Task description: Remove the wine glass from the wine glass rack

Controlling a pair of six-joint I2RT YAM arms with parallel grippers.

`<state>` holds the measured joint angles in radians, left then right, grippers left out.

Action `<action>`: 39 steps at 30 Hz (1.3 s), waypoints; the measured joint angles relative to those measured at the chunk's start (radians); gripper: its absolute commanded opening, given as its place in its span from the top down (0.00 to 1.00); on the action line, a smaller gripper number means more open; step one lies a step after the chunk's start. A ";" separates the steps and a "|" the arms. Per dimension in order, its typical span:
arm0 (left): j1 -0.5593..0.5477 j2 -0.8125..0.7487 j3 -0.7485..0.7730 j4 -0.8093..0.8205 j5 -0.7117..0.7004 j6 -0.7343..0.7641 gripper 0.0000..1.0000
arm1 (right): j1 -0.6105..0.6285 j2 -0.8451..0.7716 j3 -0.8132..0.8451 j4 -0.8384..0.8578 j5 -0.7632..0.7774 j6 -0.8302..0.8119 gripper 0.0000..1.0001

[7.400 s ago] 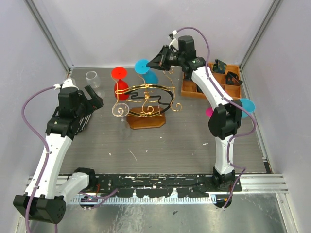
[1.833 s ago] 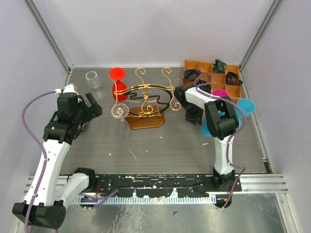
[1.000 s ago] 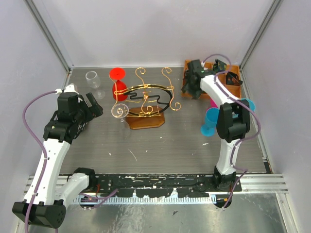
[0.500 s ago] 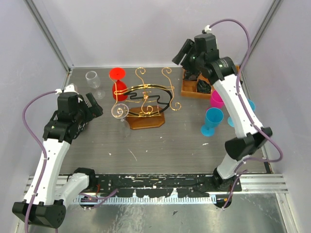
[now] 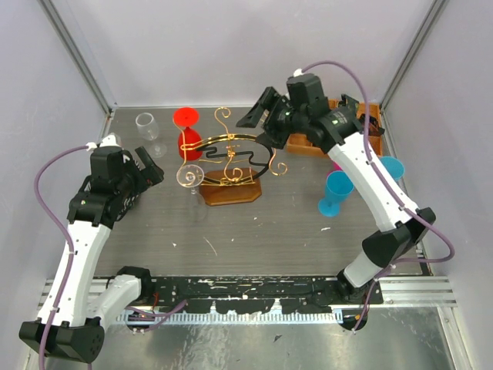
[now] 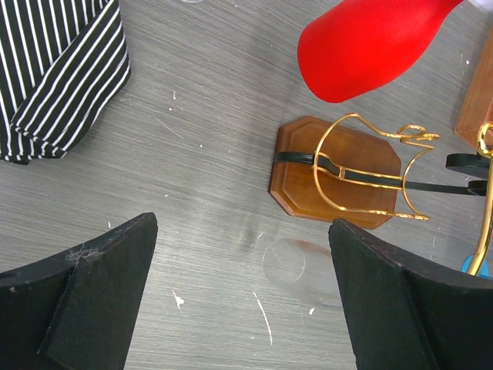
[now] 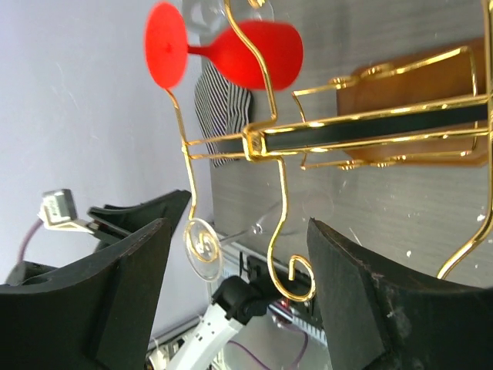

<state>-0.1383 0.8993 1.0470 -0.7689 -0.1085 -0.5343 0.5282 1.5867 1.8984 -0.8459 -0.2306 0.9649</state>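
**Right arm was up at the rack, both pincers wide and empty, glass not yet taken**

The right gripper [image 5: 259,122] hovered at the upper-centre of the top view, just off the gold wine glass rack [image 5: 231,154], fingers spread apart with nothing between them, likely set wide to take a stem or bowl. The left gripper [image 5: 152,166] sat at mid-left, also fully apart and empty, pointed at the rack as if on standby. The red wine glass [image 5: 189,129] hung on the rack's left end, foot caught in the wires, so I reckoned it would have to slide out along them. The right wrist view showed that stem threaded between the gold rails, plus a clear wine glass [image 7: 205,254] hanging lower down. Only the top view showed a blue goblet [image 5: 335,193] standing at right. Both wrist views made plain a striped cloth [image 6: 62,69].
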 measured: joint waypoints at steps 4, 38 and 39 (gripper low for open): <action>0.000 -0.002 0.000 0.000 -0.001 -0.001 0.00 | 0.023 0.027 -0.040 0.000 -0.018 0.019 0.23; 0.000 0.000 0.000 0.000 -0.020 0.034 0.01 | -0.176 0.501 0.435 -0.138 -0.132 -0.116 0.53; 0.000 0.002 0.000 0.000 -0.020 0.034 0.02 | -0.187 0.511 0.444 -0.130 -0.151 -0.123 0.53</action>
<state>-0.1383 0.9009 1.0470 -0.7692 -0.1284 -0.5003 0.3412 2.0975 2.3421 -0.9756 -0.3820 0.8417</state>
